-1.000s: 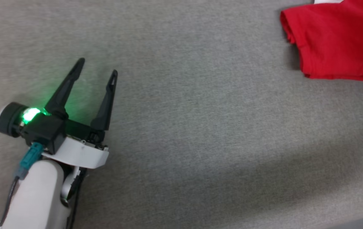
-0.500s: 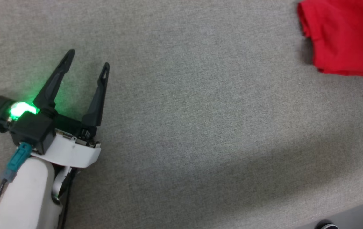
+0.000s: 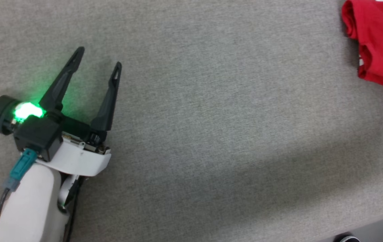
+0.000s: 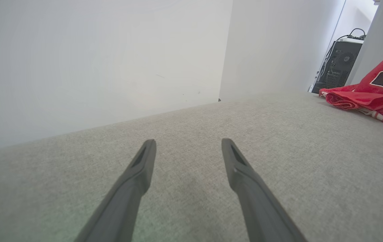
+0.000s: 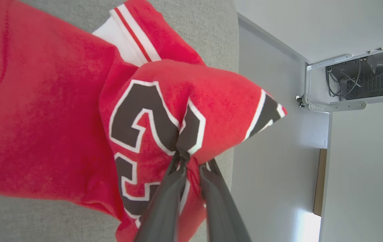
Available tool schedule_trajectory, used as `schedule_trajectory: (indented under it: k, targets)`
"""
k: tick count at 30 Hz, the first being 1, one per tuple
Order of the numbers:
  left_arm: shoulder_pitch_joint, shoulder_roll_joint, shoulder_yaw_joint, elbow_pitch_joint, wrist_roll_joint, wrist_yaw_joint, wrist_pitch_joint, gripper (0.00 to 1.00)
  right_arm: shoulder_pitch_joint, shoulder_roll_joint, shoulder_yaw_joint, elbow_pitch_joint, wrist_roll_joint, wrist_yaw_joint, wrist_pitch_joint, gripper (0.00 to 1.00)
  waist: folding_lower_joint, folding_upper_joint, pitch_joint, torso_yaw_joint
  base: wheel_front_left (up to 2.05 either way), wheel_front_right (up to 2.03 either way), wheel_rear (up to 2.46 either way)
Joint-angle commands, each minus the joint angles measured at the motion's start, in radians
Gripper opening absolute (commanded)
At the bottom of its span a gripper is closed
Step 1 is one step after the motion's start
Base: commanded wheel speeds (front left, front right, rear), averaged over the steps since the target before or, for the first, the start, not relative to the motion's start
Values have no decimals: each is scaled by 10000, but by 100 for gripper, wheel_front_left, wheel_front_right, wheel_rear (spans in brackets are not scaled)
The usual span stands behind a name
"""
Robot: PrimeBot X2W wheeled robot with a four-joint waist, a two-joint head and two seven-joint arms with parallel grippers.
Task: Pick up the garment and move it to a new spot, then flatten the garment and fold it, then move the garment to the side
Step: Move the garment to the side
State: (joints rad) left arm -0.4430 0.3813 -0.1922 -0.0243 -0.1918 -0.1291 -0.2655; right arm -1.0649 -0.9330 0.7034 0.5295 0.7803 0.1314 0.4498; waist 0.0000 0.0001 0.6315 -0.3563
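Fingers of the left gripper stand spread wide with nothing between them. Its pale forearm reaches in over the left side of the grey fabric-covered worktop. The gripper is held low and nearly level above the surface, a green light glowing at the wrist. The small bright red soft-fabric T-shirt with red-and-white striped trim lies bunched at the worktop's right edge. There the right gripper pinches a raised fold at its black numeral.
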Motion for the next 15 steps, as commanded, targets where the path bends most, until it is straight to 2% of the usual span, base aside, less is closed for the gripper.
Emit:
schedule_trajectory:
  k: [1, 7, 15]
  targets:
    - [156, -80, -136, 429, -36, -17, 34, 100, -148, 185, 154, 98, -156, -17, 70, 0, 0, -1, 37, 100, 0, 0, 0]
    - [185, -42, -137, 472, -76, -5, 57, 100, -509, 724, 644, 881, -391, -17, 237, 0, 0, -1, 112, 347, 0, 0, 0]
    - [311, -83, -124, 533, -145, 9, 62, 100, -915, 1412, 1044, 2022, -145, -16, 348, 0, 0, -1, 120, 572, 0, 0, 0]
